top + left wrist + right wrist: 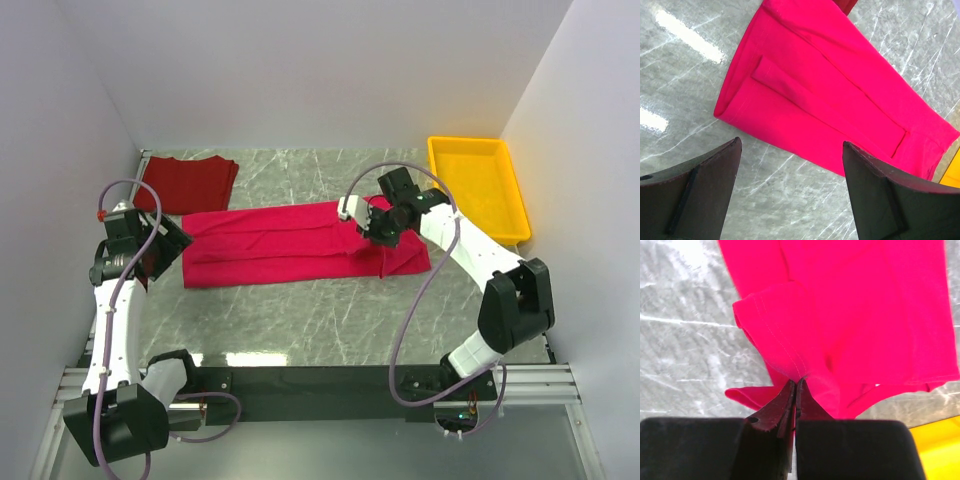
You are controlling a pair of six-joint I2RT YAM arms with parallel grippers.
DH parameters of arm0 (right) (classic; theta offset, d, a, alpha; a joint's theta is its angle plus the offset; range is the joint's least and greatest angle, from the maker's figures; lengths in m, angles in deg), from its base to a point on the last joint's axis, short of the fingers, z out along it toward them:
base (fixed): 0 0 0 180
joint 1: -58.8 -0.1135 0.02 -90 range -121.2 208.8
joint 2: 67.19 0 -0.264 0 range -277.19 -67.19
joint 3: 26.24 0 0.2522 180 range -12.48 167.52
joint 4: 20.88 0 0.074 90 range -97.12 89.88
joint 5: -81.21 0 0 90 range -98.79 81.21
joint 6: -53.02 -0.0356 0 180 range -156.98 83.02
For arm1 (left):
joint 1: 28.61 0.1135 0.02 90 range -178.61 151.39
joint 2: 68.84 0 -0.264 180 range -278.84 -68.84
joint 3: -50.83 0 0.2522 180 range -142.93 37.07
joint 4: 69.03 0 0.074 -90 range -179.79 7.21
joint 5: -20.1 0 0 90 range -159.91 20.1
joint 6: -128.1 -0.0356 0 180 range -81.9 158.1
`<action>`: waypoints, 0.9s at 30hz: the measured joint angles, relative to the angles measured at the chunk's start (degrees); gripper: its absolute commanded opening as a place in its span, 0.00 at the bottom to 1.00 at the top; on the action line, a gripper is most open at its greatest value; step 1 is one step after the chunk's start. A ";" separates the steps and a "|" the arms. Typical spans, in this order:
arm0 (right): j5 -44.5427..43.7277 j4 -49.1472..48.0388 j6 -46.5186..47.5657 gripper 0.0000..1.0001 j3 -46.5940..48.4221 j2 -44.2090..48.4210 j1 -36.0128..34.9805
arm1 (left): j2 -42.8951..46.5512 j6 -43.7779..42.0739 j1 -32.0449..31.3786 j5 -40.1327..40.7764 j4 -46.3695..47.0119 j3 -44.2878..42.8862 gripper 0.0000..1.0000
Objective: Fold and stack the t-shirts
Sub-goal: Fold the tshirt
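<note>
The bright crimson-pink cloth t-shirt (290, 245) lies across the middle of the top view, folded into a long flat band of soft knit with shallow creases along its length. My right gripper (796, 385) is pressed together on a bunched fold of this cloth at the band's right end. In the right wrist view a stitched hem curves just above the pinch. In the left wrist view a narrow folded strip lies flat on top of the shirt, and the end toward the left of the frame is a rounded double layer. My left gripper (791, 145) is spread wide and holds nothing, its dark fingers (695, 195) over bare stone at the bottom of that frame.

The darker brick red cloth t-shirt (190, 183) sits folded at upper left in the top view, just beside the pink band's corner; I cannot tell whether they touch. Both rest on the glossy grey veined bench (300, 315). A shallow yellow plastic tray (478, 190) sits at upper right.
</note>
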 measured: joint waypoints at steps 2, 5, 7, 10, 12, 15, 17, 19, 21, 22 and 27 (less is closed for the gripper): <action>-0.17 0.04 0.00 0.00 1.25 -0.83 0.07 | 0.02 0.00 0.02 -0.02 -0.04 0.11 0.87; -1.18 -0.13 -0.33 0.00 2.84 -3.87 0.15 | 0.11 0.00 0.02 -0.04 -0.04 0.15 0.87; -2.08 -0.63 -1.01 0.00 4.11 -6.49 0.28 | 0.35 0.00 0.02 -0.09 -0.04 0.15 0.87; -3.74 -1.95 -2.25 0.00 6.67 -10.19 0.50 | 0.59 0.00 0.02 -0.20 -0.04 0.15 0.87; -5.05 -2.89 -3.26 0.00 9.14 -12.57 0.61 | 0.63 0.00 0.04 -0.22 -0.04 0.15 0.86; -6.91 -4.94 -4.92 0.00 13.11 -16.00 1.16 | 0.63 0.00 0.07 -0.42 -0.04 0.15 0.86; -8.28 -6.60 -6.01 0.08 15.34 -18.03 1.70 | 0.63 0.00 0.11 -0.63 -0.04 0.15 0.86; -10.05 -7.52 -7.19 0.33 17.62 -20.09 2.14 | 0.63 0.00 0.11 -0.68 0.04 0.31 0.86; -11.98 -8.63 -8.24 0.44 19.39 -22.12 2.43 | 0.63 0.00 0.11 -0.74 0.04 0.52 0.86; -13.03 -9.27 -8.92 0.49 20.09 -23.15 2.56 | 0.63 0.00 0.11 -0.85 0.04 0.70 0.86; -15.26 -10.58 -13.25 0.56 20.35 -24.52 3.87 | 0.61 0.00 0.11 -1.14 0.15 1.22 0.86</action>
